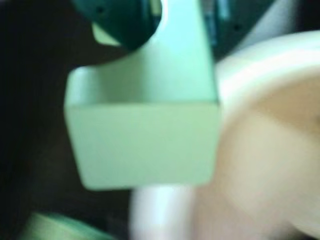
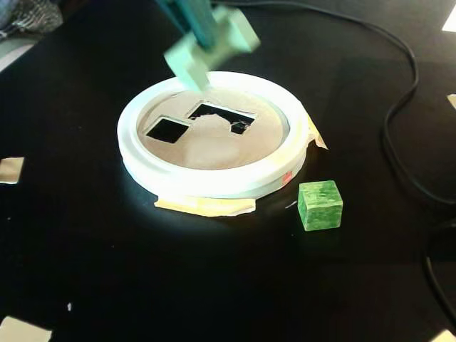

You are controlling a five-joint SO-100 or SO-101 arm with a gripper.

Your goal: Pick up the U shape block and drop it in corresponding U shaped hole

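Pale mint-green U-shaped block [image 2: 210,44] is off the table, held in the teal two-finger gripper [image 2: 203,32] above the far rim of the round white-rimmed sorter tray [image 2: 214,182]. Motion-blurred in the fixed view; block outline smeared, can't tell how high it sits over the rim.

Wrist view: block [image 1: 142,135] takes up about a third of the frame, soft focus. One flat face and part of the notch show; the rest is cut off or behind the dark teal finger [image 1: 122,20] at top. Tray rim [image 1: 260,60] and tan insert are blurred at right. Holes not visible here.

Fixed view only: the tan insert has a square hole [image 2: 167,130] at left and a U-shaped hole [image 2: 222,116] beside it, both open. Block sits just beyond the U hole, not over it. Arm is cut off at the top edge.

Fingers are clamped on the block; exact gap not readable.

Dark green cube [image 2: 320,205] is on the black table [image 2: 85,256], right of the tray, apart from it. Tan tape [image 2: 206,206] under the tray's near edge. Black cable [image 2: 399,107] at right.
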